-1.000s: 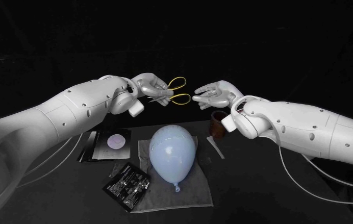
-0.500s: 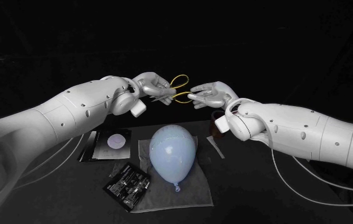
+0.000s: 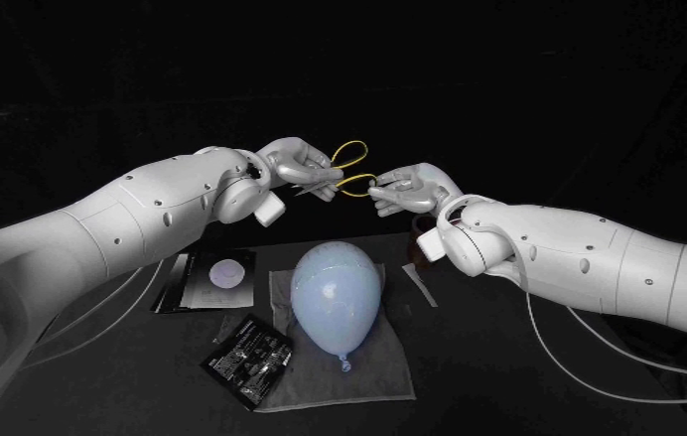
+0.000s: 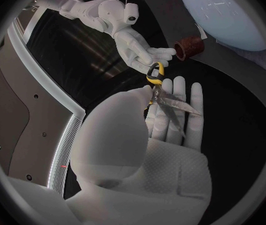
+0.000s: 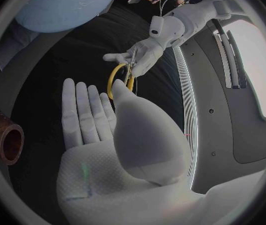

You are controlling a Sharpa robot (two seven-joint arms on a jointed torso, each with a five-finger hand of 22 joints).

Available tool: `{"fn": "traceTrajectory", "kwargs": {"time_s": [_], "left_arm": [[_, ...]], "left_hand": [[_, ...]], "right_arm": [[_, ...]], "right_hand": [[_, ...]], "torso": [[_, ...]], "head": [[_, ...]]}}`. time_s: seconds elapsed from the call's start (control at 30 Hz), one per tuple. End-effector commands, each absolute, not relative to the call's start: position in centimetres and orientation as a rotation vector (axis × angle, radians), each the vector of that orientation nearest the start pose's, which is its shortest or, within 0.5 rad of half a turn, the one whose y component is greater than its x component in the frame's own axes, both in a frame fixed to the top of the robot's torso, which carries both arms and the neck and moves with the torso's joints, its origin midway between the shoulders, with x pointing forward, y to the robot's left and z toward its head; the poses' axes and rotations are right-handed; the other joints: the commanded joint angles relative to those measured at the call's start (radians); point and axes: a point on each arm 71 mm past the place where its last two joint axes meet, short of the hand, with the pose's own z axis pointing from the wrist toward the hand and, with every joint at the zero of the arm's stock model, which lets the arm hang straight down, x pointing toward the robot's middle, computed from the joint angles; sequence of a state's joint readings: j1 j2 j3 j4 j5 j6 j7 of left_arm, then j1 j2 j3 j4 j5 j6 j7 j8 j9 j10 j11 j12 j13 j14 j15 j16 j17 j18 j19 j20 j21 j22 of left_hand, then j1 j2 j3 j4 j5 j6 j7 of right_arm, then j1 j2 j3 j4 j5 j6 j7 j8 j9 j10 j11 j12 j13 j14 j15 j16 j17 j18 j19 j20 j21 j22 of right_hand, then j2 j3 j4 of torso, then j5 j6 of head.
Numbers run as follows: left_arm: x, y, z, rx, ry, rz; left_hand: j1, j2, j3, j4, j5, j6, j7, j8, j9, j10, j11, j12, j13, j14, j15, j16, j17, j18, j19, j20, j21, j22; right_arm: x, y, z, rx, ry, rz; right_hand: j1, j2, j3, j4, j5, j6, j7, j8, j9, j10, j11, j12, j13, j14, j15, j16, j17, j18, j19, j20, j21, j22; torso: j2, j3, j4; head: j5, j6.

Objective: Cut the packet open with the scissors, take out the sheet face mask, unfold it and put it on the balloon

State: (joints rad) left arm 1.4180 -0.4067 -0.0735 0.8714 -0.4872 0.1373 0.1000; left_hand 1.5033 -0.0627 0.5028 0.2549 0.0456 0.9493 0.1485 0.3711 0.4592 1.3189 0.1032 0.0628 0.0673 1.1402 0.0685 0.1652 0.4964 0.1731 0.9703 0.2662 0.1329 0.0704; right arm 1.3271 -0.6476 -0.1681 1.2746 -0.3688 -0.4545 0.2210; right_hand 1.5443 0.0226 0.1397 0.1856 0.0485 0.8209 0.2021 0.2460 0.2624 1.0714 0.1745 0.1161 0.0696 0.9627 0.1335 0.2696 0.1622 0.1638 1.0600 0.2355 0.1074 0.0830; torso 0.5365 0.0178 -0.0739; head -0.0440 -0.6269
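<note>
- The left hand is raised above the black table. It pinches the yellow-handled steel scissors near the pivot, with the thumb pressed over straight fingers.
- The scissors' handle loops point towards the right hand, which is at the same height.
- The right hand touches the nearer yellow loop with its thumb and fingertips. I cannot tell whether it grips the loop.
- The pale blue rubber balloon lies on a grey cloth below both hands.
- The glossy black packet lies uncut at the cloth's corner, near the balloon's knot.
- A dark flat card with a pale round print lies beside the cloth.
- A brown cylinder cup stands near the right wrist.
</note>
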Motion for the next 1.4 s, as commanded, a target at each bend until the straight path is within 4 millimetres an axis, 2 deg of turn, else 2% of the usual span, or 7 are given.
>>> {"fn": "traceTrajectory", "kwargs": {"time_s": [0.03, 0.17, 0.5, 0.73, 0.9, 1.27, 1.4], "left_arm": [[60.5, 14.3, -11.2, -0.482, 1.857, -1.324], [60.3, 14.1, -11.2, -0.475, 1.874, -1.34], [60.2, 13.8, -11.3, -0.452, 1.892, -1.342], [60.1, 13.6, -11.3, -0.411, 1.899, -1.32], [60.1, 13.5, -11.3, -0.393, 1.897, -1.31], [60.1, 13.4, -11.3, -0.382, 1.89, -1.303], [60.1, 13.4, -11.2, -0.382, 1.887, -1.302]], "left_hand": [[-0.017, 0.004, 0.074, -0.065, 0.003, -0.008, -0.003, 0.004, 0.006, 0.007, -0.012, 0.004, 0.001, -0.015, 0.002, -0.013, 0.001, 0.009, -0.003, 0.006, -0.01, -0.002], [-0.026, 0.003, 0.081, -0.071, 0.003, -0.011, -0.002, 0.004, 0.011, 0.005, -0.011, 0.004, 0.001, -0.027, 0.006, -0.022, 0.0, 0.009, -0.012, 0.01, -0.015, -0.003], [-0.033, 0.002, 0.087, -0.077, 0.003, -0.013, -0.002, 0.005, 0.015, 0.003, -0.01, 0.003, 0.001, -0.036, 0.008, -0.028, 0.0, 0.009, -0.018, 0.013, -0.019, -0.003], [-0.034, 0.002, 0.088, -0.078, 0.003, -0.013, -0.002, 0.005, 0.016, 0.002, -0.01, 0.004, 0.001, -0.037, 0.009, -0.03, 0.0, 0.009, -0.019, 0.014, -0.02, -0.003], [-0.034, 0.002, 0.088, -0.078, 0.003, -0.013, -0.002, 0.005, 0.016, 0.002, -0.01, 0.004, 0.001, -0.037, 0.009, -0.03, 0.0, 0.009, -0.019, 0.014, -0.02, -0.003], [-0.035, 0.003, 0.089, -0.079, 0.003, -0.013, -0.002, 0.005, 0.016, 0.002, -0.01, 0.004, 0.001, -0.038, 0.009, -0.03, 0.0, 0.009, -0.02, 0.014, -0.021, -0.003], [-0.035, 0.003, 0.089, -0.079, 0.003, -0.013, -0.002, 0.005, 0.016, 0.002, -0.01, 0.004, 0.001, -0.038, 0.009, -0.03, 0.0, 0.009, -0.02, 0.014, -0.021, -0.003]], "right_arm": [[54.1, -18.4, -17.0, 0.717, 1.511, 1.177], [54.1, -18.5, -16.8, 0.763, 1.459, 1.197], [53.9, -18.0, -16.8, 0.812, 1.448, 1.229], [53.8, -17.8, -16.9, 0.824, 1.466, 1.233], [53.8, -17.5, -17.0, 0.827, 1.496, 1.242], [54.0, -17.1, -17.2, 0.822, 1.528, 1.243], [54.0, -17.1, -17.1, 0.801, 1.535, 1.233]], "right_hand": [[0.018, 0.016, 0.041, 0.001, 0.001, 0.046, 0.014, 0.022, 0.004, 0.054, -0.024, 0.014, 0.001, 0.027, -0.016, 0.012, 0.008, 0.021, 0.021, -0.013, 0.013, 0.005], [0.024, 0.025, 0.138, -0.012, 0.001, 0.115, -0.021, 0.056, 0.014, 0.15, -0.059, 0.023, 0.0, 0.094, -0.047, 0.037, 0.036, 0.018, 0.069, -0.048, 0.057, 0.028], [-0.053, -0.027, 0.252, -0.022, 0.002, 0.114, -0.02, 0.057, 0.023, 0.176, -0.057, -0.023, -0.004, 0.097, -0.046, 0.017, 0.067, 0.008, 0.052, -0.055, 0.083, 0.048], [-0.109, -0.068, 0.279, -0.014, 0.005, 0.079, 0.001, 0.034, 0.016, 0.141, -0.038, -0.053, -0.005, 0.059, -0.027, -0.008, 0.076, 0.003, 0.016, -0.042, 0.074, 0.045], [-0.164, -0.114, 0.276, -0.005, 0.011, 0.009, 0.041, -0.001, 0.003, 0.029, 0.003, -0.053, -0.006, -0.009, 0.007, -0.041, 0.086, -0.002, -0.033, -0.015, 0.051, 0.032], [-0.151, -0.095, 0.3, -0.028, 0.01, 0.034, 0.028, 0.018, 0.011, 0.045, -0.008, -0.037, -0.002, 0.002, -0.003, -0.025, 0.105, 0.009, -0.026, -0.012, 0.06, 0.035], [-0.079, -0.05, 0.353, -0.129, -0.002, 0.128, -0.019, 0.08, 0.04, 0.165, -0.059, 0.013, 0.011, 0.103, -0.053, 0.033, 0.14, 0.017, 0.053, -0.057, 0.141, 0.079]], "torso": [[-0.001, -0.0001, -0.0008], [-0.001, 0.0, -0.0001], [0.0, 0.0002, 0.0005], [-0.001, -0.0004, -0.0004], [-0.001, 0.0004, -0.0005], [0.0, -0.0001, -0.0009], [0.0, -0.0004, 0.0]], "head": [[-0.001, 0.0], [0.001, 0.0], [0.002, -0.003], [0.003, -0.005], [0.003, -0.006], [0.0, -0.002], [-0.001, -0.002]]}}
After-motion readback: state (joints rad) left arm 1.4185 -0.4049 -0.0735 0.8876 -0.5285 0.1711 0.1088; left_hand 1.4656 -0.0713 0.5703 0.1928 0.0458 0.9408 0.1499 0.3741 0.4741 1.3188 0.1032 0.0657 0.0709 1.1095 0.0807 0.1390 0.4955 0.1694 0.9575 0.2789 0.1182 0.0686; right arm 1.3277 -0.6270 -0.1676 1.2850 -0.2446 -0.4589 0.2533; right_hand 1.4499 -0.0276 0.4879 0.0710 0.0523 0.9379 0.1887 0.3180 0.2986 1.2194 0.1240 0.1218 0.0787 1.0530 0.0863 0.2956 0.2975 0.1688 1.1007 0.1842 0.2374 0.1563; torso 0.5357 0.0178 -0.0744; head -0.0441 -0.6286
